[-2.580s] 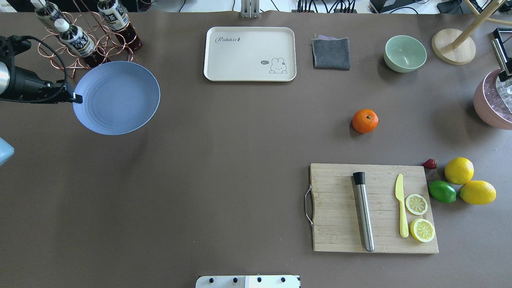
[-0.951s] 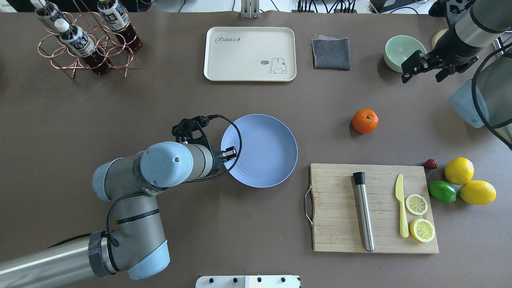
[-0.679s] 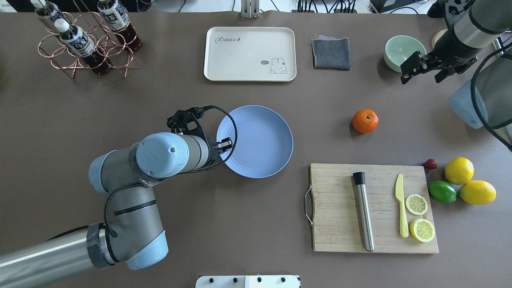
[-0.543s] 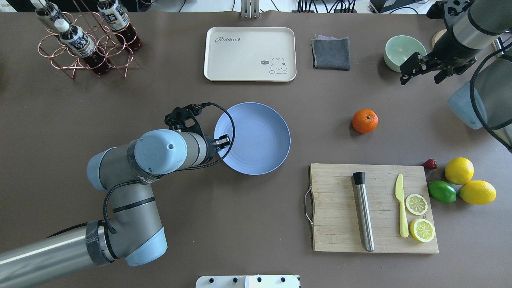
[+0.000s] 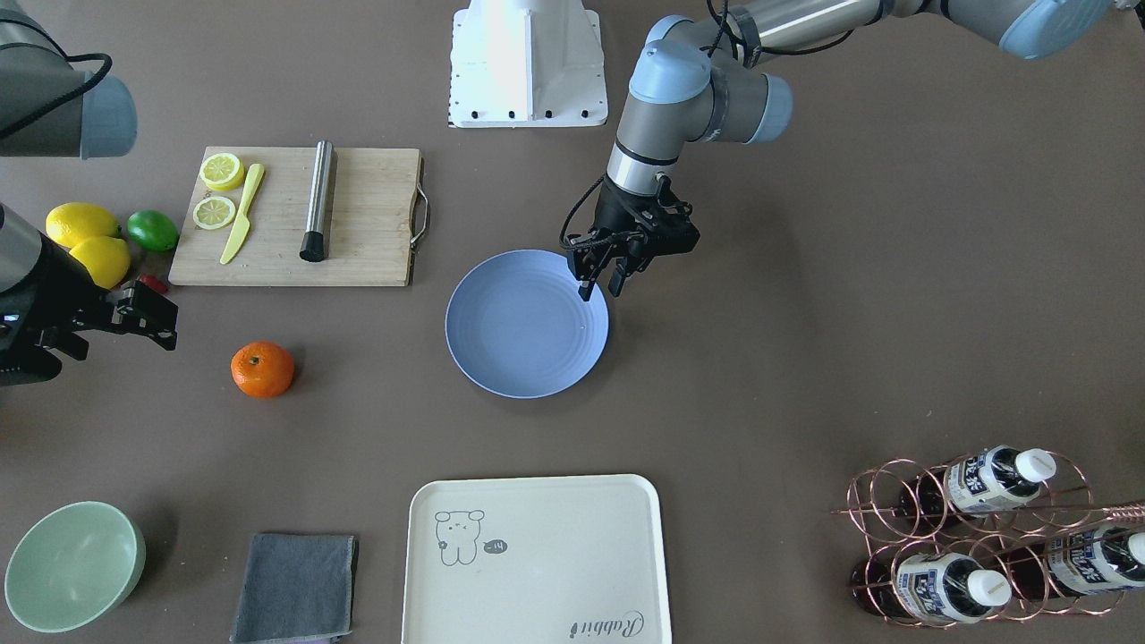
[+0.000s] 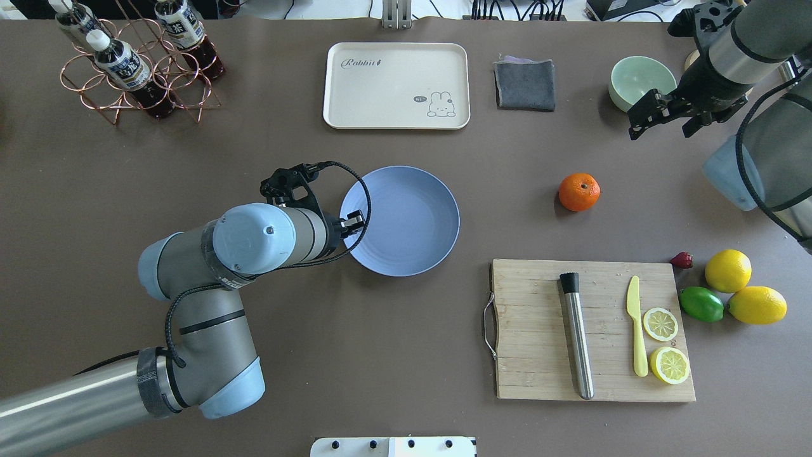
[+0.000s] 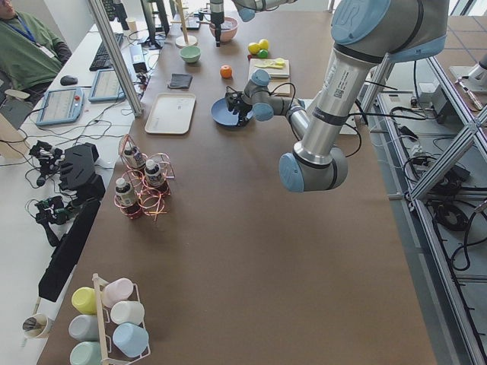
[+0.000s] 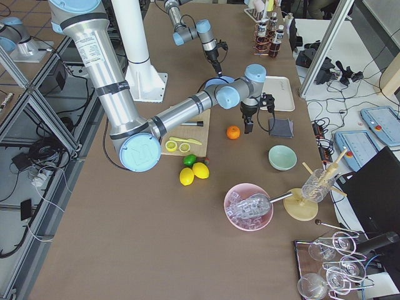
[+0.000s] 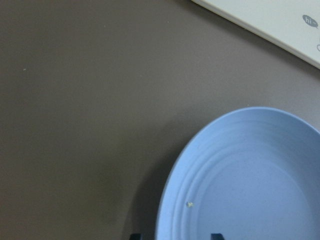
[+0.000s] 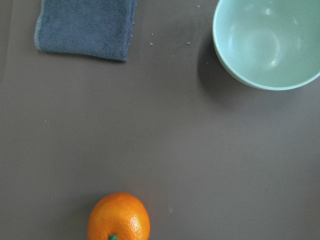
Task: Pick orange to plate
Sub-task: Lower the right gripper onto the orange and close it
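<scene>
- The plate (image 6: 412,222) lies flat on the table (image 6: 380,343) near its middle. It is on the near side of the cream tray (image 6: 396,86) and apart from it.
- The left gripper (image 5: 599,293) stands at the plate's left rim, pointing down, with one finger inside the rim and one outside it.
- The left wrist view shows the two tips well apart with the thin rim between them, so the jaws stand wide. Whether either pad touches the rim is hard to tell from these views.
- The orange (image 6: 579,192) sits on the bare tabletop, right of the plate and well apart from it. It is near the far edge of the cutting board (image 6: 539,330), and its green stem dot faces up.
- The right gripper (image 6: 660,134) hangs in the air at the far right, its fingers spread wide and holding nothing.
- In the overhead view it lies between the pale green bowl (image 6: 634,79) and the orange, touching neither.
- The right wrist camera looks down on the orange at its lower edge. The bowl is at its upper right and a grey cloth (image 10: 85,25) at its upper left.
- Two lemons (image 6: 727,270) and a lime (image 6: 701,304) lie together just right of the cutting board, near and to the right of the orange.
</scene>
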Available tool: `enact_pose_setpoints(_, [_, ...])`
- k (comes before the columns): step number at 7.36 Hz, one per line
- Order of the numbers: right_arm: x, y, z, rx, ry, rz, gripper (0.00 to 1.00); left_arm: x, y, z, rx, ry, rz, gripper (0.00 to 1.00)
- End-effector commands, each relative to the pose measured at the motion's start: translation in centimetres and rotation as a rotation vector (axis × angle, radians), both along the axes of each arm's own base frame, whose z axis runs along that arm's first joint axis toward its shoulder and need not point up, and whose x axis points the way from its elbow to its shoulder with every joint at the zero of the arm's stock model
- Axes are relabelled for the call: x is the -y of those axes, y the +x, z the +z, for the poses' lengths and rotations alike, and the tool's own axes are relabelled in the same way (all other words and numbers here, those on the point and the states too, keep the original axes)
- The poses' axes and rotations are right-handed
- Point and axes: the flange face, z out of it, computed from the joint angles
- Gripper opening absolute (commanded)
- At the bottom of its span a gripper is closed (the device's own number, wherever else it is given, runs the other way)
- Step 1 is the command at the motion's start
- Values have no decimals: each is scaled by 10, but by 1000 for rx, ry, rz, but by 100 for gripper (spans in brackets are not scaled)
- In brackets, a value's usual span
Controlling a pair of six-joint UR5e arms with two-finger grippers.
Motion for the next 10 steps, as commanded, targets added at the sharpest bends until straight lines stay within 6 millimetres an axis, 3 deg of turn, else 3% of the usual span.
enact_pose_setpoints(1, [17,-38,20,26,7,24,100,14,-12,-4,-1,19,-9,98])
enact_pose_setpoints(3, [2,-75,2,31,-23,47,100,21,-20,-2,26,71,7,98])
enact_pose_setpoints(4, [-9,-99,-1,15,-31,63,100,23,-22,0,48,107,25,98])
enact_pose_setpoints(5, [-15,-109,1,1,-27,58,100,28,-26,0,56,120,23,98])
enact_pose_setpoints(7, [-24,-120,11,-21,-26,49,100,30,-28,0,56,120,20,98])
enact_pose_setpoints(10, [-33,-119,29,-42,-44,45,100,29,-27,1,56,120,21,98])
